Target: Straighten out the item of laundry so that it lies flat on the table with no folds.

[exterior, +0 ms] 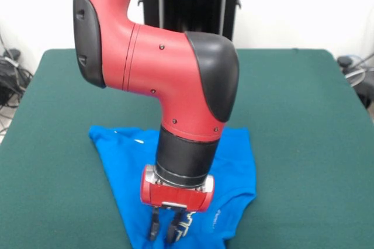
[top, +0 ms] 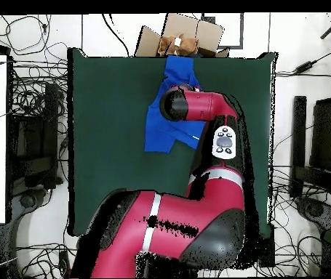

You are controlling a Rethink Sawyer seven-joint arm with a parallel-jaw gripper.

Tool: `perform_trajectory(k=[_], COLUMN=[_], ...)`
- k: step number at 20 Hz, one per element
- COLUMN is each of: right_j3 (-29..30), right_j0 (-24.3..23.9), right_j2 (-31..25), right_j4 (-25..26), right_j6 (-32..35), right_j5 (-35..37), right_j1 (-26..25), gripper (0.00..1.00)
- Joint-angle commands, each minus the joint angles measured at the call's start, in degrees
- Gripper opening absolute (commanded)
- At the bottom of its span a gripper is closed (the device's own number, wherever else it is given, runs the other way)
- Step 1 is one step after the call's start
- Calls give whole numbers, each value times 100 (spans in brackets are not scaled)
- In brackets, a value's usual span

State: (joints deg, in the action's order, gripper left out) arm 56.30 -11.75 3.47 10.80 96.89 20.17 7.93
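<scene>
T-shirt (exterior: 236, 161) rumpled on table (exterior: 310, 120); end effector (exterior: 165, 225) fingers slightly apart, seemingly empty

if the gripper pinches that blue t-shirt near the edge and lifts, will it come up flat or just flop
Probably flop: the blue T-shirt already lies creased and uneven on the table, so it looks soft and limp. Only the pinched spot would likely rise under the gripper, the rest trailing. It may drag rather than slide on the felt-like top, and bunch.
</scene>
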Motion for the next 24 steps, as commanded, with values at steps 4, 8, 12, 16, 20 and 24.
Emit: perform_trajectory(k=[4, 8, 12, 16, 20, 24], right_j3=[188, 111, 75, 18, 104, 137], right_j0=[-61, -73, -91, -104, -166, -224], right_j2=[-162, -170, -201, -235, -270, -357], right_j4=[498, 547, 584, 722, 804, 866], right_j6=[75, 1, -124, -332, -276, -220], right_j5=[-100, -127, -52, -48, -181, -252], right_j1=[-782, -855, -875, -933, -933, -920], gripper=[0, 0, 0, 0, 0, 100])
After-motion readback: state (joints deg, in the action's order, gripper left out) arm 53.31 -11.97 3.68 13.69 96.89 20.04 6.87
